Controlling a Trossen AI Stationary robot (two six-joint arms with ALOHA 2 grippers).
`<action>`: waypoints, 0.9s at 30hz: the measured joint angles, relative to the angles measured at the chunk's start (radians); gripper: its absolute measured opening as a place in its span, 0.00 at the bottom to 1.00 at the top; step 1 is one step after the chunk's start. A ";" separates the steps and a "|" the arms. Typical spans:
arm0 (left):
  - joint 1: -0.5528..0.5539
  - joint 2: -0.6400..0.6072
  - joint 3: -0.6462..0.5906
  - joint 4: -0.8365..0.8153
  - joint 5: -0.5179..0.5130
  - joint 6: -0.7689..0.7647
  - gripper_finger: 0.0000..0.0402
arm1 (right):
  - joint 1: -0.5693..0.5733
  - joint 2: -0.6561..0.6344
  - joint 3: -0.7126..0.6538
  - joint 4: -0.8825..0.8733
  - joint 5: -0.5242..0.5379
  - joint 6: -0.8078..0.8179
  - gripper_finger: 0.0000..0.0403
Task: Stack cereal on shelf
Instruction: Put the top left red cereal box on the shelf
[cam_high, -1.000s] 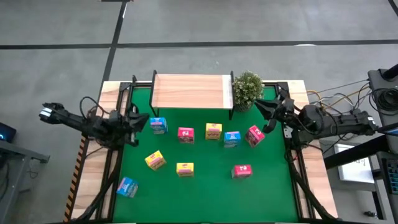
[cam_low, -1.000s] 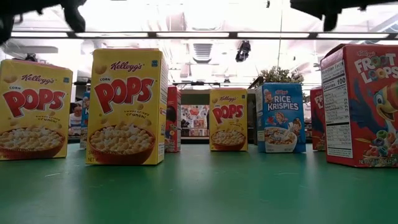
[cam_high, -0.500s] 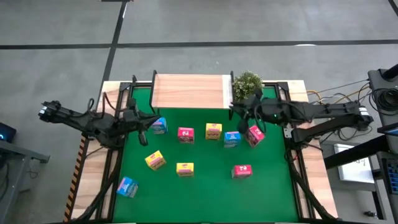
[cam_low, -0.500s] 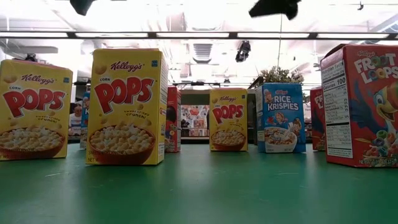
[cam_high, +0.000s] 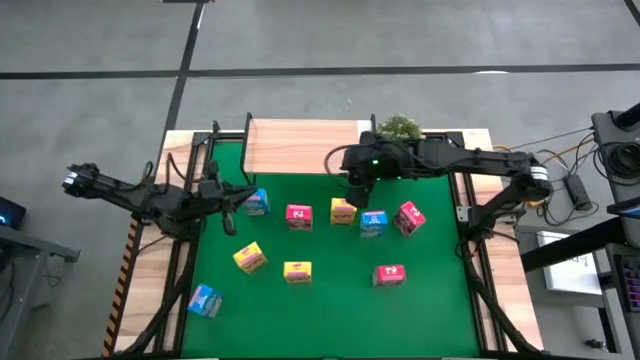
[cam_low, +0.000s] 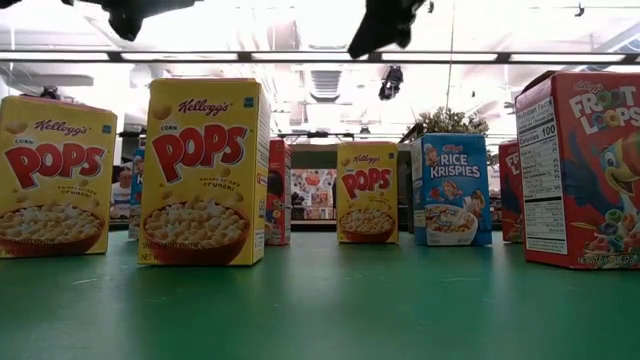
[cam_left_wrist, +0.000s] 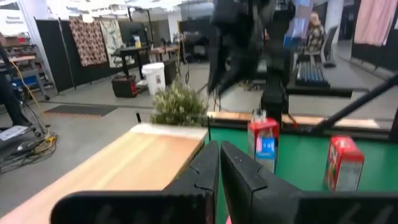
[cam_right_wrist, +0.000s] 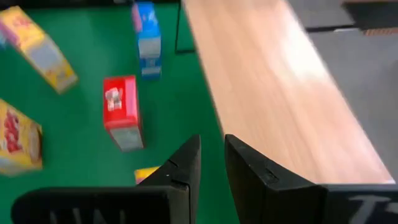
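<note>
The shelf (cam_high: 305, 147) is a light-wood board at the table's far edge, and nothing stands on it. Several cereal boxes stand or lie on the green mat: blue (cam_high: 256, 202), red (cam_high: 298, 215), yellow (cam_high: 343, 211), blue (cam_high: 373, 222) and red (cam_high: 410, 217) in a row, then yellow (cam_high: 250, 258), yellow (cam_high: 297, 271), red (cam_high: 389, 274) and blue (cam_high: 204, 300) nearer. My right gripper (cam_high: 356, 196) hangs above the yellow box in the row, pointing down at a slant, a narrow gap between its fingers (cam_right_wrist: 211, 152). My left gripper (cam_high: 238, 198) is shut (cam_left_wrist: 219, 155), level, just left of the far blue box.
A small potted plant (cam_high: 400, 128) stands at the shelf's right end. Black metal frame rails run along the mat's left and right sides. In the low view the boxes (cam_low: 205, 170) stand upright on the mat, with both grippers high above them.
My right gripper has swung from the table's right edge toward the left, and now hangs over the row of boxes in front of the shelf, tipped downward. My left gripper has tipped up to level and moved a little toward the far blue box. No box has moved.
</note>
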 joint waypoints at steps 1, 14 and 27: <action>0.000 -0.006 0.001 -0.001 0.000 0.008 0.00 | -0.002 0.018 0.024 -0.010 -0.006 -0.017 0.16; 0.000 -0.029 -0.003 0.010 0.000 0.082 0.00 | -0.002 0.209 0.248 -0.316 -0.013 0.007 0.34; 0.000 -0.053 -0.003 -0.012 0.001 0.098 0.00 | 0.032 0.326 0.249 -0.327 -0.091 -0.046 0.69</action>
